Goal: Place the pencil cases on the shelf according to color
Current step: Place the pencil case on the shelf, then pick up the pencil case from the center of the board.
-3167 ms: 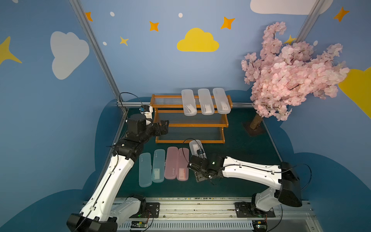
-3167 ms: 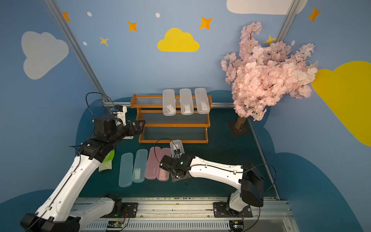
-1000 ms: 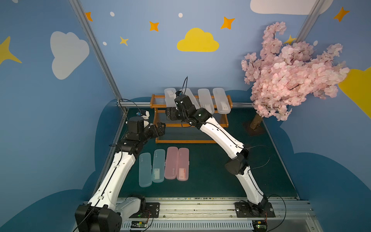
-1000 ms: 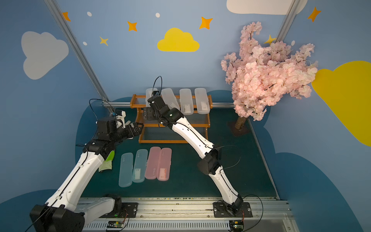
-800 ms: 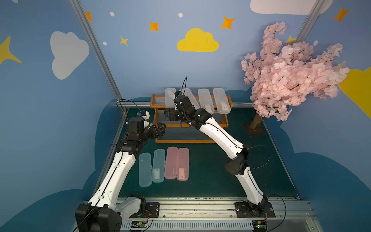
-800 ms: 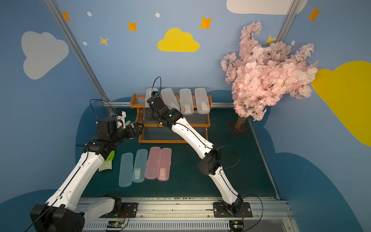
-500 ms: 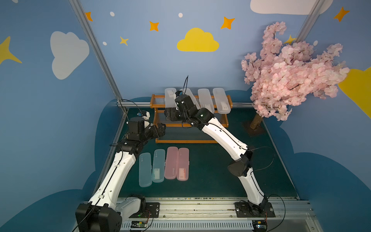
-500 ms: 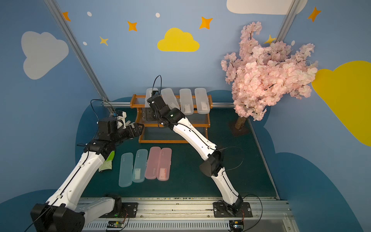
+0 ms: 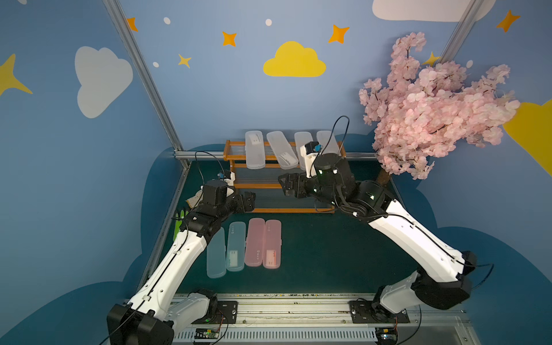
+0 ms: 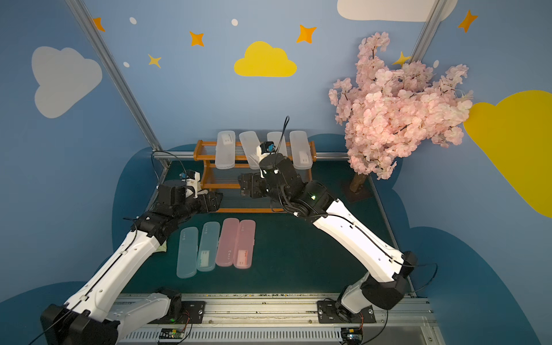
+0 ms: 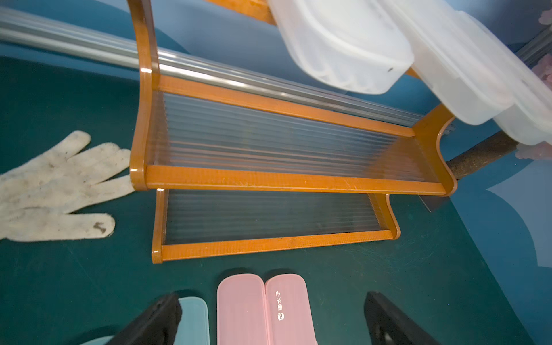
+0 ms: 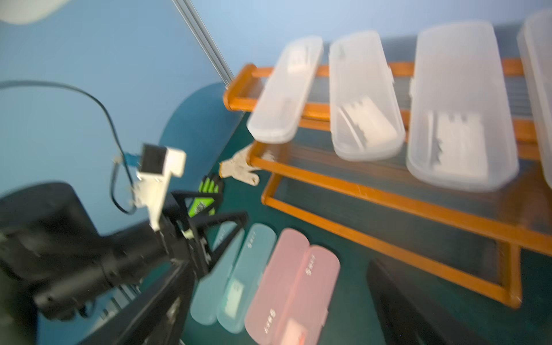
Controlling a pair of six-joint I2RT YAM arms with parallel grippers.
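Note:
The shelf [image 9: 286, 210] [image 10: 249, 210] stands at the back of the green mat. Four frosted clear pencil cases lie across its top tier, the leftmost [image 9: 254, 149] [image 10: 225, 149] near its left end; my right wrist partly hides one. The middle and bottom tiers [image 11: 268, 143] hold nothing. Two pink cases [image 9: 263, 243] [image 10: 236, 243] and two light blue cases [image 9: 226, 251] [image 10: 197, 249] lie side by side on the mat in front. My right gripper [image 9: 286, 185] [image 12: 280, 268] hangs open and empty before the middle tier. My left gripper [image 9: 249, 203] [image 11: 271, 301] is open, above the far ends of the pink cases [image 11: 264, 310].
A pink blossom tree [image 9: 433, 119] stands at the back right, its trunk [image 9: 382, 179] beside the shelf. A white glove [image 11: 56, 185] and a green glove [image 12: 209, 194] lie left of the shelf. A metal rail [image 9: 203, 155] runs behind it, against the blue walls.
My right gripper let go of the clear case at the top tier's left end, drew back down and to the right, and now hangs open. The left arm has hardly moved.

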